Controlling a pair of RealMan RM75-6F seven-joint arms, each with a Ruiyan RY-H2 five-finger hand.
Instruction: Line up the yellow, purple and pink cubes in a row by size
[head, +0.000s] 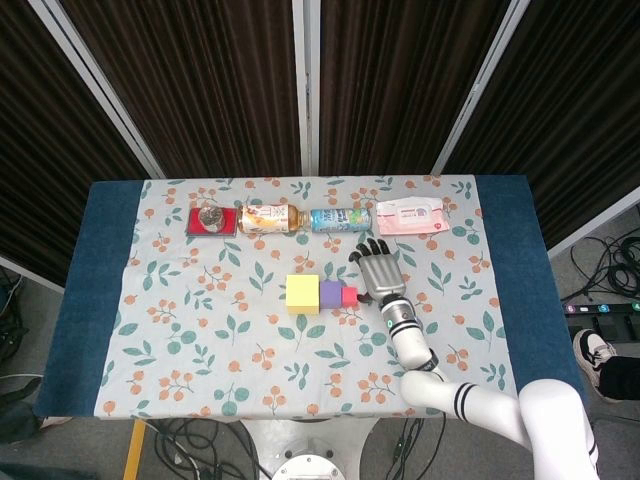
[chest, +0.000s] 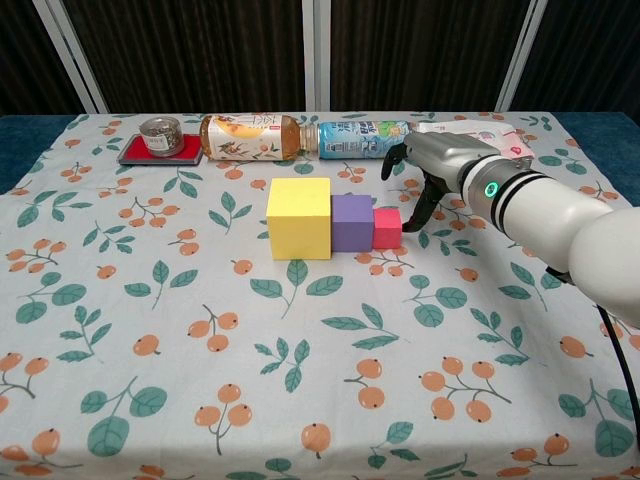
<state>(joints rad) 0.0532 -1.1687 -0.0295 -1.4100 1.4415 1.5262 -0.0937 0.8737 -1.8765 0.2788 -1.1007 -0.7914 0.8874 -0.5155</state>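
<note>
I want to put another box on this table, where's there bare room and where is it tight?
Free: the wide cloth in front of the yellow cube, and the stretch left of it below the tin. Crowded: the back row of tin, bottles and wipes pack, and around the pink cube, where the right hand sits.

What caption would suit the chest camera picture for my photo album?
Robot's right hand beside a small pink cube, ending a touching row with a purple cube and big yellow cube.
</note>
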